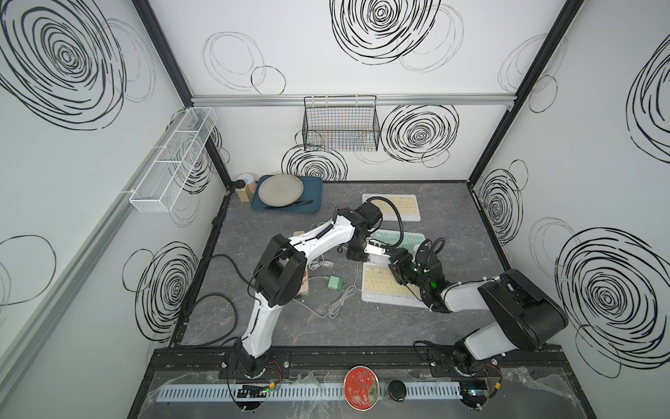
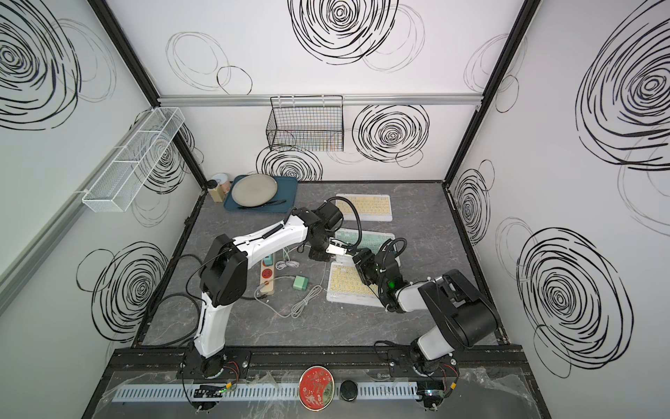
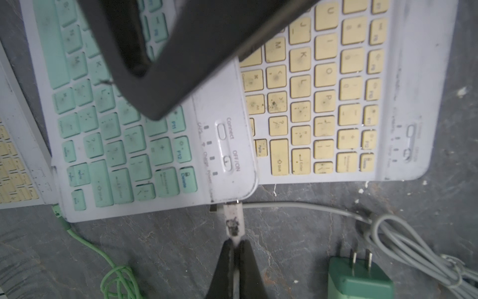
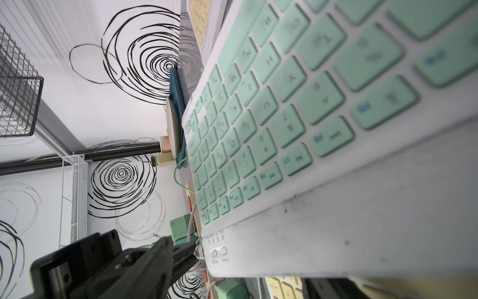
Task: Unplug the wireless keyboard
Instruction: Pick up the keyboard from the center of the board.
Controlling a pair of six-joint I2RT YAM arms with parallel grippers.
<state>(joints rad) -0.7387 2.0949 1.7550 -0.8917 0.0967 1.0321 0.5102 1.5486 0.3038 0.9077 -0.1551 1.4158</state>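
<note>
Your left gripper (image 3: 236, 246) is pinched tight on the small white plug (image 3: 234, 217). The plug sits at the corner of the green keyboard (image 3: 124, 145), whose edge lies over a yellow keyboard (image 3: 323, 103). Your right gripper (image 1: 393, 263) hangs over the green keys; whether it grips, you cannot tell. The plug looks hard and slippery, and the keyboard looks light and may slide. Hold the plug body, not the soft grey cable (image 3: 310, 207).

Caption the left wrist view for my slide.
Left gripper, jaws shut on the white plug at the corner of the green-keyed keyboard, with its grey cable trailing away.
</note>
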